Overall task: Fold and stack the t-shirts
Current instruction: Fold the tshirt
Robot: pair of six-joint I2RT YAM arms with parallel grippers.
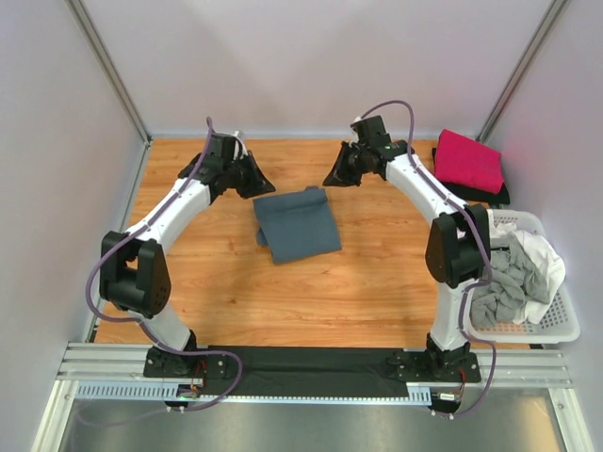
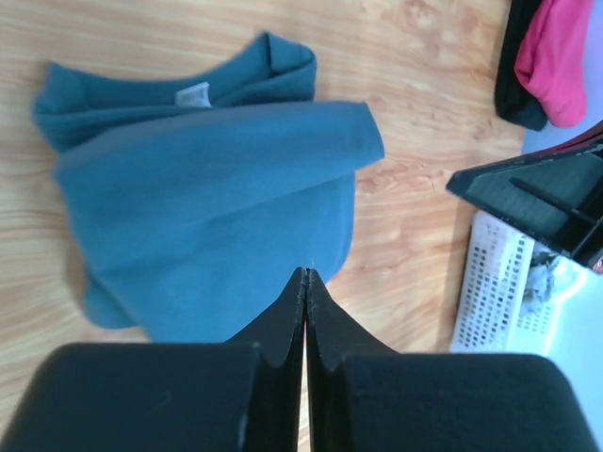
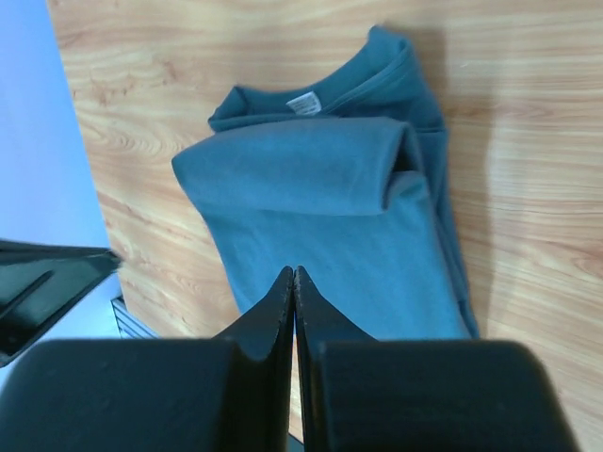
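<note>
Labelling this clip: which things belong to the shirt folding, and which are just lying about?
Belong to the job:
blue-grey t-shirt
magenta t-shirt
black t-shirt under it
grey t-shirt
white t-shirt

Just there:
white basket
wooden table

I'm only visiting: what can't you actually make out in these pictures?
- Top view: the pink shirt covers most of the black shirt, so its fold cannot be told.
- Top view: the right arm hides part of the basket. How many shirts lie inside is unclear.
- Wrist views: the neck label on the blue-grey shirt is too small to read.
- Wrist views: the shut left gripper and right gripper cover that shirt's near edge.
</note>
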